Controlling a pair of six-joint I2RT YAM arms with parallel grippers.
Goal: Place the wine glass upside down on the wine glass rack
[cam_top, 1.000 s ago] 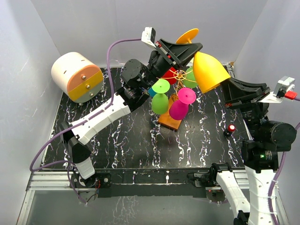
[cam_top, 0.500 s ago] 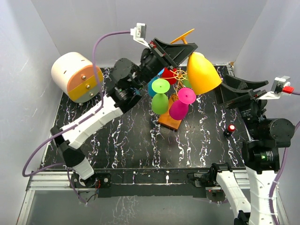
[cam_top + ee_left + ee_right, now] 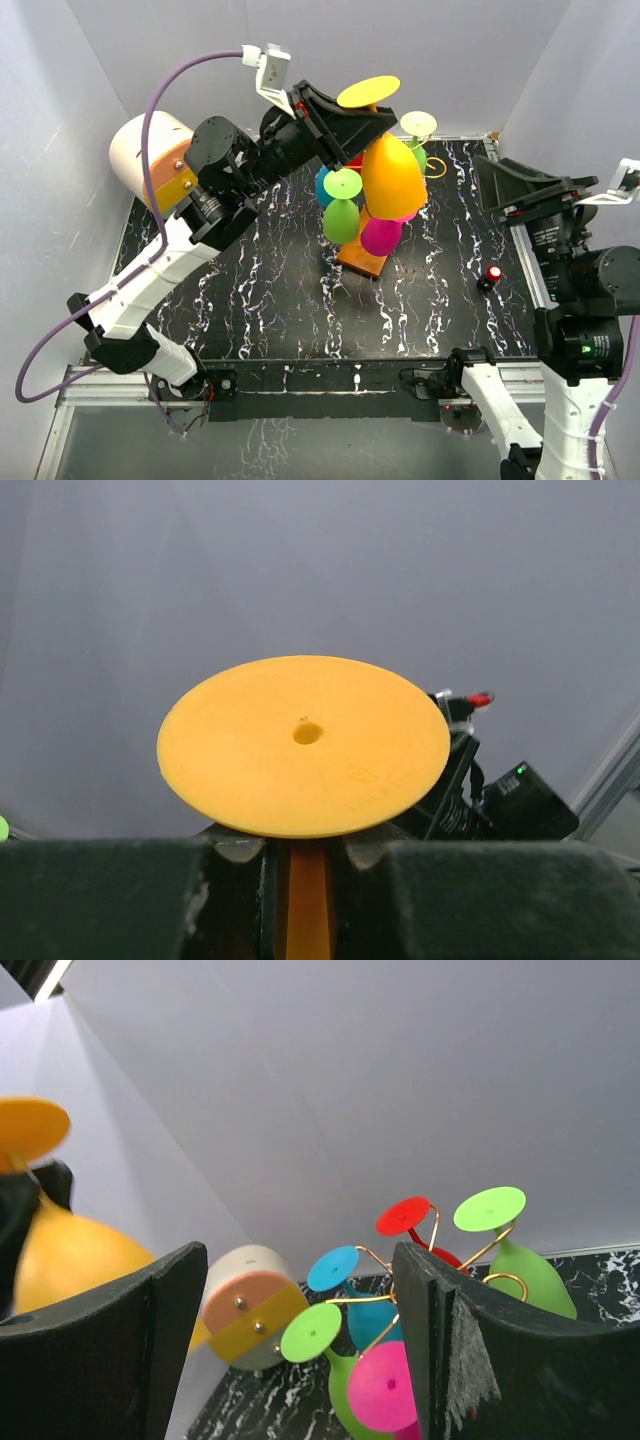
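Note:
The yellow-orange wine glass (image 3: 392, 178) hangs upside down, foot (image 3: 368, 92) on top, its bowl in front of the wine glass rack. My left gripper (image 3: 367, 116) is shut on its stem just under the foot; in the left wrist view the foot (image 3: 303, 745) fills the middle and the stem (image 3: 305, 905) sits between my fingers. The wine glass rack, gold wire (image 3: 372, 1298) on an orange-brown base (image 3: 360, 260), carries several coloured glasses hung upside down. My right gripper (image 3: 497, 190) stands open and empty to the right of the rack, apart from the glass.
A cream-and-orange cylinder (image 3: 150, 165) lies at the back left, partly behind my left arm. A small red object (image 3: 493, 272) sits on the black marbled table (image 3: 260, 310) near my right arm. Grey walls close in the back and sides.
My right gripper opened, let go of the yellow bowl and drew back right. My left arm rose and swung the glass left, so its bowl now hangs in front of the rack.

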